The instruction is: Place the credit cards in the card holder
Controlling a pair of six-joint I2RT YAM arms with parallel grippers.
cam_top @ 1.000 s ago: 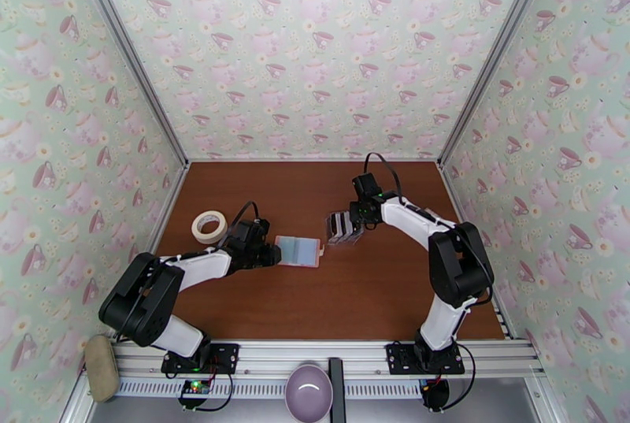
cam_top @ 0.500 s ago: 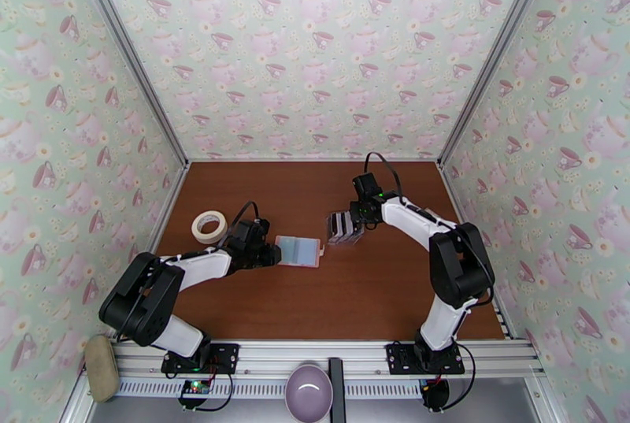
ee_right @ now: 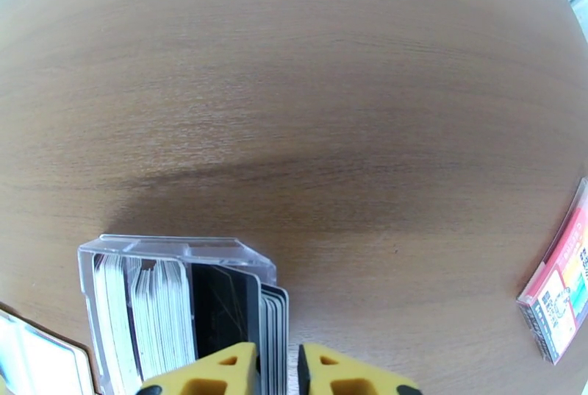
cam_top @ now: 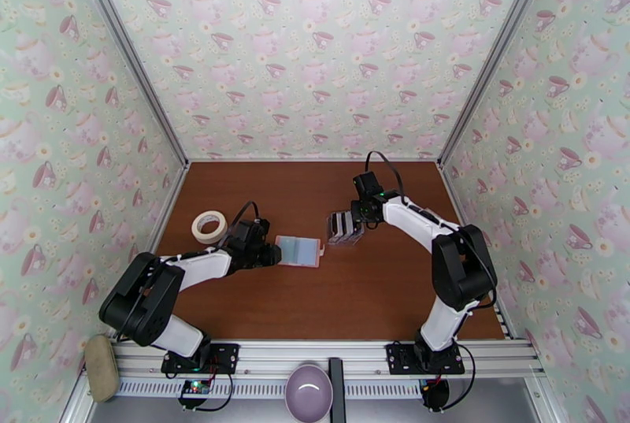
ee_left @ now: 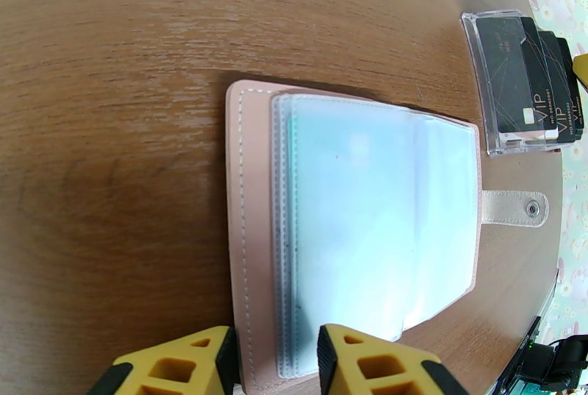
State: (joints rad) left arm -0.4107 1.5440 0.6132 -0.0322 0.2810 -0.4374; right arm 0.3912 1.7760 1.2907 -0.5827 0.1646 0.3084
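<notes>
Holding steady: left gripper [ee_left: 275, 360] still pins card holder [ee_left: 353, 220] edge; right gripper [ee_right: 278, 371] narrowed onto a credit card [ee_right: 273, 330], pull-out next.

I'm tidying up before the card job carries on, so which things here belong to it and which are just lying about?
Belongs to the job:
- credit cards in their clear stand
- card holder, lying open

Just lying about:
- tape roll
- rainbow-striped block
- purple bowl

Bright, even light from above leaves a soft shadow on the table [ee_right: 309, 190] ahead of my right claw [ee_right: 278, 368], white glare beyond it, bowed edges, and my yellow fingers [ee_left: 375, 363] slightly blurred.
</notes>
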